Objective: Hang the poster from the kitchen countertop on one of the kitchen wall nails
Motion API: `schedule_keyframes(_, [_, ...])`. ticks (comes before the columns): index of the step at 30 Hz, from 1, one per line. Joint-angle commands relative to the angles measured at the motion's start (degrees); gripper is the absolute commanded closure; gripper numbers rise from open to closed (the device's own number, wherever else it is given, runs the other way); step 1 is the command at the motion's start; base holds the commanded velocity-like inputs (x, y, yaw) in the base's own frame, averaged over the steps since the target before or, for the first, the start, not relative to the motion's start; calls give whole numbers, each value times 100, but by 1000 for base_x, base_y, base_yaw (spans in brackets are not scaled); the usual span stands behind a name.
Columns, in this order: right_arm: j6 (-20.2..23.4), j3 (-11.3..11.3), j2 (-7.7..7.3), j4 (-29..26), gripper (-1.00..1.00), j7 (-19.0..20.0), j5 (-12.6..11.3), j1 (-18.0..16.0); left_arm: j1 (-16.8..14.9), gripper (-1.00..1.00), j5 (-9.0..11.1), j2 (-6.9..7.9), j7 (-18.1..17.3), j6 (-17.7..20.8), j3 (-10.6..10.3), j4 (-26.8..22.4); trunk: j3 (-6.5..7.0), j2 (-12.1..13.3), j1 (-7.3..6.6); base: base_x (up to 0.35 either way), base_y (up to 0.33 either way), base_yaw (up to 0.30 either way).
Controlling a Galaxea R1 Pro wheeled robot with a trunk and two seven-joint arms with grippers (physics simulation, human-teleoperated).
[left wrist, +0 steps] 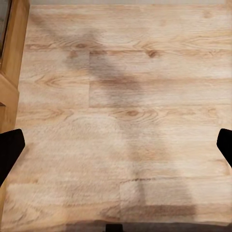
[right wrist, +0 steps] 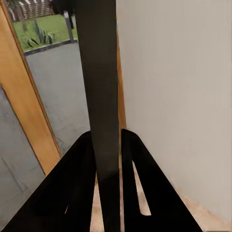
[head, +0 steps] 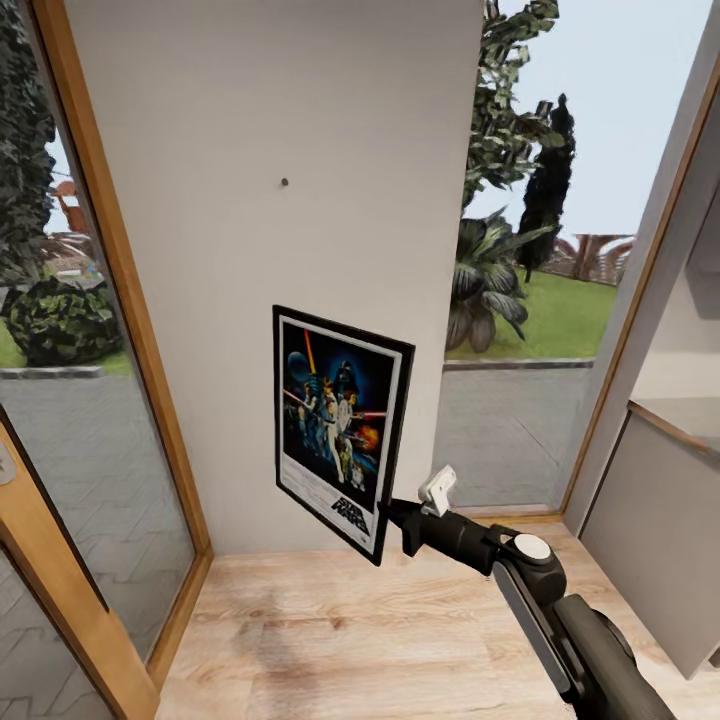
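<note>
The black-framed Star Wars poster [head: 338,425] hangs upright in the air in front of a light grey wall [head: 250,100], low down and tilted slightly. My right gripper [head: 392,520] is shut on the frame's lower right edge. In the right wrist view the dark frame edge [right wrist: 99,72] runs up between the two black fingers [right wrist: 140,169] of the right gripper [right wrist: 107,140]. The wall nail [head: 284,182] is a small dark dot well above the poster's top edge. My left gripper [left wrist: 118,147] is open over the wooden floor [left wrist: 116,87], holding nothing.
The wall panel stands between two tall glass panes with wooden frames [head: 120,270], with a garden outside. A grey cabinet unit [head: 655,530] with a wood-trimmed top stands close at the right. Light wood flooring [head: 350,640] stretches below.
</note>
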Motion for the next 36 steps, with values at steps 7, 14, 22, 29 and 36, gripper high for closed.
schedule_keyframes(7, [843,2,24,-24,100,468,-83,-788,3,-100,-6,-3,-49,-6,30,1,-1,-3,2,0,0,0])
schedule_keyframes(14, [1937,6,36,8,100,1002,-100,-1805,3,-100,-11,-5,-49,-6,25,4,-1,-3,2,0,0,0])
schedule_keyframes(22, [2811,6,39,5,100,1471,-97,-2611,3,-100,-15,-3,-49,-10,14,198,-1,-3,2,0,0,0])
schedule_keyframes(29, [3023,6,39,25,100,1766,-100,-3056,3,-100,-20,3,-49,-14,8,310,-1,-3,2,0,0,0])
schedule_keyframes(36, [3334,6,48,114,100,1985,-94,-3331,3,-100,-24,4,-57,-15,13,333,-1,-3,2,0,0,0])
